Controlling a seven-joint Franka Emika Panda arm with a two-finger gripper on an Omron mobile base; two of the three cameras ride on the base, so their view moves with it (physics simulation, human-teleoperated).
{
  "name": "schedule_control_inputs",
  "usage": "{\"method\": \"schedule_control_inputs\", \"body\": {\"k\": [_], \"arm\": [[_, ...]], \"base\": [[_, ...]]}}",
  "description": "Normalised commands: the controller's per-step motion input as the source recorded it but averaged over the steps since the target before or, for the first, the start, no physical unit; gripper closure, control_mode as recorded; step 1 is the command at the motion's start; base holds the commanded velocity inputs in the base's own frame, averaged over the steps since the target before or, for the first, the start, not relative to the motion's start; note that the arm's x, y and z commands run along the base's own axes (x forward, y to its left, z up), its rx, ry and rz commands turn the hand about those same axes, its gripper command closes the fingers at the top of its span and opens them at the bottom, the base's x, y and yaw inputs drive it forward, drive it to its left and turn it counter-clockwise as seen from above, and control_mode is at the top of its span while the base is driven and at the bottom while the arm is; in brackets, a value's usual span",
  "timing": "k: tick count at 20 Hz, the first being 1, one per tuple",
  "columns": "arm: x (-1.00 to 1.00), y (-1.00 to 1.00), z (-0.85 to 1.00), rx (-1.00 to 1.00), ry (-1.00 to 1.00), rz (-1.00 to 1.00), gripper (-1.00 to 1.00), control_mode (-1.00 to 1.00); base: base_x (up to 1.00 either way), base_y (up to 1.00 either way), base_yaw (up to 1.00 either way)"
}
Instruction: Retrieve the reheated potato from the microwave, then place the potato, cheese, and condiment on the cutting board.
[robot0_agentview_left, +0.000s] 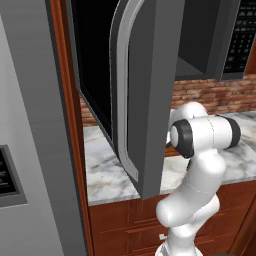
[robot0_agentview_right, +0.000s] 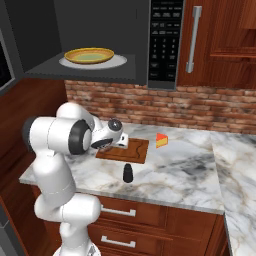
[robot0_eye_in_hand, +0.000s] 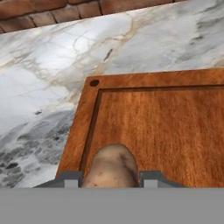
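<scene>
In the hand view a brown potato (robot0_eye_in_hand: 110, 167) sits between my gripper's (robot0_eye_in_hand: 110, 179) two fingertips, which are shut on it. It hangs low over the far left part of the reddish-brown cutting board (robot0_eye_in_hand: 166, 124). In the right base view my gripper (robot0_agentview_right: 120, 141) is at the left end of the cutting board (robot0_agentview_right: 134, 151). The yellow cheese (robot0_agentview_right: 161, 140) wedge lies on the counter just right of the board. The black condiment (robot0_agentview_right: 128, 173) bottle stands in front of the board. The microwave (robot0_agentview_right: 162, 42) hangs above with its door (robot0_agentview_left: 145, 95) swung open.
A yellow plate (robot0_agentview_right: 89, 55) rests on the turntable inside the microwave. The open door stands over the counter's left end, close to my arm's elbow (robot0_agentview_left: 200, 136). A brick wall (robot0_agentview_right: 165, 107) backs the marble counter (robot0_agentview_right: 180, 170). A wall cabinet with a silver handle (robot0_agentview_right: 192, 40) is to the right.
</scene>
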Motion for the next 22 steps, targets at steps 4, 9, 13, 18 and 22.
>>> {"method": "schedule_control_inputs", "body": {"k": [4, 9, 13, 18, 22], "arm": [[0.23, 0.00, -0.17, -0.01, 0.00, 0.00, 1.00, -1.00], [0.24, -0.01, -0.18, -0.01, 0.00, 0.00, 1.00, -1.00], [0.25, 0.00, -0.18, -0.02, 0.00, 0.00, 1.00, -1.00], [0.13, -0.01, -0.19, -0.01, 0.00, 0.00, 1.00, -1.00], [0.00, 0.00, -0.23, -0.02, 0.00, 0.00, 1.00, -1.00]], "base": [[0.00, 0.00, 0.00], [0.00, 0.00, 0.00], [0.00, 0.00, 0.00], [0.00, 0.00, 0.00], [0.00, 0.00, 0.00]]}}
